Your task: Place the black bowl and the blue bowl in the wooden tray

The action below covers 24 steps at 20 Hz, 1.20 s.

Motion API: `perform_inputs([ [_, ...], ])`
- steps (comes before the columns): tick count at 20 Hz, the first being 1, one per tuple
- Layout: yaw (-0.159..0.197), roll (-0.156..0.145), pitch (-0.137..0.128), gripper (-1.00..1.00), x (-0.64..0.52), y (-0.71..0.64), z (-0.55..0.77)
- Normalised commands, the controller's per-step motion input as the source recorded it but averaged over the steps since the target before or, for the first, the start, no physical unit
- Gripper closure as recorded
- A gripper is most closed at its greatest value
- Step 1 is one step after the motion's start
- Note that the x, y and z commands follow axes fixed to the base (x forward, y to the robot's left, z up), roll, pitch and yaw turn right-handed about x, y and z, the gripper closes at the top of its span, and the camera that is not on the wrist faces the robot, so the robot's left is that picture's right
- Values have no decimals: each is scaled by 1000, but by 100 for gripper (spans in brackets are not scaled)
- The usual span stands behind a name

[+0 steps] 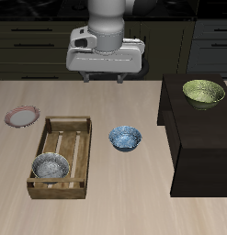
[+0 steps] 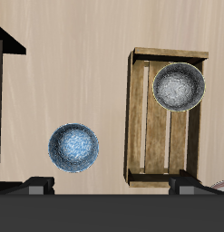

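The black bowl (image 1: 51,166) (image 2: 179,87), grey and mottled inside, sits in the wooden tray (image 1: 69,122) (image 2: 139,118) at the end nearer the table's front edge. Beside the tray, the blue bowl (image 1: 125,138) (image 2: 73,147) rests upright on the bare tabletop. My gripper (image 1: 103,77) (image 2: 112,186) hangs high above the table, farther back than both bowls. It is open, its fingers are wide apart and nothing is between them.
A flat pink-rimmed plate (image 1: 23,117) lies on the table by the tray's far corner. A tall black stand (image 1: 198,138) (image 2: 3,91) occupies the side beyond the blue bowl, with an olive-green bowl (image 1: 204,92) on top.
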Motion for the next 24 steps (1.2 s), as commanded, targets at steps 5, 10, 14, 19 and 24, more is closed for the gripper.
perform_inputs([
  [5,-4,28,-21,-100,-125,240,-219],
  [10,-10,0,4,-100,-22,45,-69],
  [14,29,57,-48,-100,-145,417,-272],
  [19,14,52,-14,-100,-91,215,-112],
  [24,20,26,2,-100,58,158,-167],
])
